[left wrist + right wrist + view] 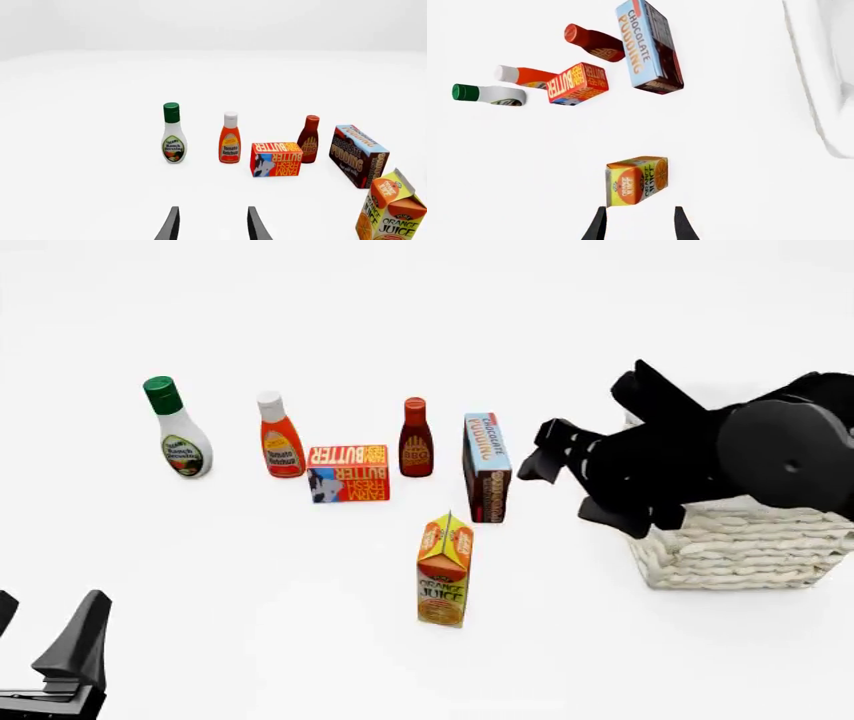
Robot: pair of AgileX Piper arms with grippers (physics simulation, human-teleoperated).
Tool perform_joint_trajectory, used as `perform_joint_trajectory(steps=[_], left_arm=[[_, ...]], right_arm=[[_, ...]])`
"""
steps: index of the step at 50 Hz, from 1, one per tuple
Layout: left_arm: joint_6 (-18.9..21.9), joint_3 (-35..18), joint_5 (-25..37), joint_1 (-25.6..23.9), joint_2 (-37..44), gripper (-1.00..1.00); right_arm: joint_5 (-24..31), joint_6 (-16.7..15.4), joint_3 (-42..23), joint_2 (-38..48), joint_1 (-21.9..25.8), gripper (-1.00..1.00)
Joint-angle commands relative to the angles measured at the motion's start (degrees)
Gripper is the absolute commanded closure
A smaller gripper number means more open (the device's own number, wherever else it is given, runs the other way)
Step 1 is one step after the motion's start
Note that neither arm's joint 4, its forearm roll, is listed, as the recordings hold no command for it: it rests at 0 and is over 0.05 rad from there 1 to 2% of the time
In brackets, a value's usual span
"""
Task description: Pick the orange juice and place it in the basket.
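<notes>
Left gripper (47, 640) open low near edge, orange juice (445, 570) upright on table (267, 580), gable up, "ORANGE JUICE" facing camera, behind it "FARM FRESH BUTTER" box (350, 473), "CHOCOLATE PUDDING" box (487, 466), ketchup bottle (280, 436), ranch dressing bottle (178, 428), right gripper (639, 222) open, empty, basket (741, 545) right.
</notes>
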Motion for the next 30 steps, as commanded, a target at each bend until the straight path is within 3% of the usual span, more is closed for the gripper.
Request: perform_joint_trajectory(steps=[1, 9, 12, 20, 30], left_arm=[[0.07, 0.03, 0.05, 0.04, -0.14, -1.0], [0.08, 0.03, 0.05, 0.02, -0.14, -1.0], [0.08, 0.03, 0.04, 0.01, -0.14, -1.0], [0.08, 0.03, 0.03, 0.02, -0.15, -1.0], [0.07, 0.03, 0.04, -0.01, -0.15, -1.0]], right_arm=[[5.38, 0.27, -6.33, 3.87, 1.99, -1.0], [8.38, 0.62, -9.9, 6.36, 3.34, -1.0], [11.01, -1.25, -12.13, 8.53, 1.25, -1.0], [11.29, 0.28, -13.44, 9.96, 3.27, -1.0], [15.48, -0.2, -18.15, 13.79, 3.38, -1.0]])
